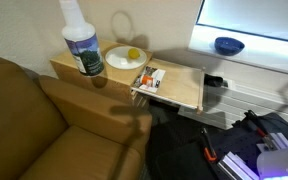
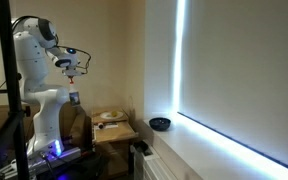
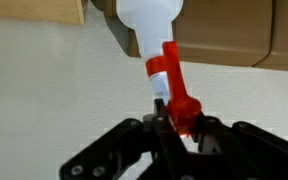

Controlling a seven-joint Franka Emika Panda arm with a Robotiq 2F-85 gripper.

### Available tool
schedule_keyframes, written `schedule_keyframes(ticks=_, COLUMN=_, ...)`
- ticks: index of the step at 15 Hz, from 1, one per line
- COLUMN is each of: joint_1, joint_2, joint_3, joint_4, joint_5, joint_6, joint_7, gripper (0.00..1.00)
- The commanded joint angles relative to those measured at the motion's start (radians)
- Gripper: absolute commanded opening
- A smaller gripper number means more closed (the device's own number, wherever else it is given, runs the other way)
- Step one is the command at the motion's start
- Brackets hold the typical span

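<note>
1. The bottle (image 1: 81,38) is held in the air. Its long axis is near vertical in both exterior views, with the base pointing down and the red head (image 3: 174,95) pointing up.
2. In the wrist view the bottle is seen at a slant to its axis. The head lies nearest the lens and the white body runs away toward the top of the picture.
3. In an exterior view the bottle (image 2: 74,97) is seen hanging straight below the gripper (image 2: 72,66). It is beside the robot's pale body and higher than the table (image 2: 114,128).
4. In an exterior view the bottle is placed over the end of the table (image 1: 179,92) that adjoins the couch (image 1: 29,110). Whether its base touches anything cannot be told from that view.
5. The jaws of the gripper (image 3: 179,120) are drawn nearly together and clamped on the red head. A dark finger is pressed against each side of it.
6. Nothing else is touched by the gripper. A plate (image 1: 116,58) with a small yellow item and a flat pack (image 1: 149,78) are left on the table, well below the jaws. A bowl (image 1: 229,45) is seen apart on the sill.
7. In an exterior view the bottle's head and the gripper are cut off by the top edge.
8. In an exterior view the gripper is too small for its jaws to be made out, and the white body is hard to separate from the pale wall.
9. In the wrist view the label and base are cut off by the top edge. The gripper's body is cut off at the bottom edge.
</note>
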State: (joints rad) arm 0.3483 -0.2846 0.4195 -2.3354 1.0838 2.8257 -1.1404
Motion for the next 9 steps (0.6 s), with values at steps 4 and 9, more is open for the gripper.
schedule_keyframes(ticks=4, joint_1=0.01, joint_2=0.099, joint_3=0.001, joint_4=0.033, joint_5=0.037, joint_6=0.068, joint_7=-0.07, gripper=0.06)
schedule_keyframes(ticks=9, joint_1=0.028, joint_2=0.244, joint_3=0.0, joint_4=0.097, joint_5=0.186, joint_6=0.211, joint_7=-0.23, gripper=0.06)
